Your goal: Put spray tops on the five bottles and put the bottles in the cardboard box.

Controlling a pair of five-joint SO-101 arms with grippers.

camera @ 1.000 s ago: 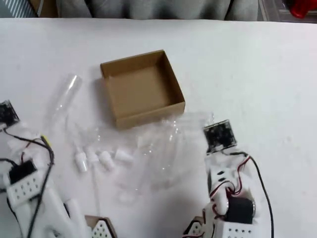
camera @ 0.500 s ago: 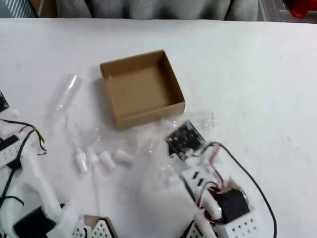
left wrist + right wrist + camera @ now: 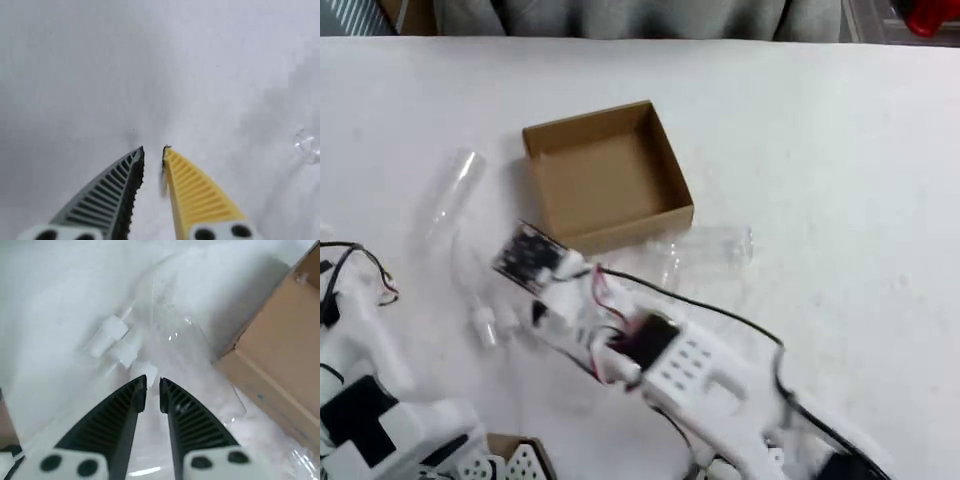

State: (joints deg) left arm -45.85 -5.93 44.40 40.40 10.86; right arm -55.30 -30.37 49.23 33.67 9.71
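Progress: basically nil. The open brown cardboard box [image 3: 605,175] sits mid-table w/ nothing inside, so no bottles are packed yet. One clear plastic bottle [image 3: 455,190] lies on its side left of the box. A second clear bottle [image 3: 705,245] lies just to the near-right of the box. Neither has a top on. You can't make out the rest of the five: too see-through, & partly under the arm.

The small white spray tops [image 3: 107,335] lie loose in a cluster on the white table [image 3: 840,150], near-left of the box. None is fitted.

Your right gripper [image 3: 151,385] hangs right at the closest top of that cluster, black jaws almost together, only a thin slit, gripping nothing. Your left gripper [image 3: 153,152], grey & yellow jaws likewise nearly closed & empty, is over bare table at the near-left.

All still to do: 5 tops on, 5 bottles in. Prob. first move: spread the right jaws to take a top.
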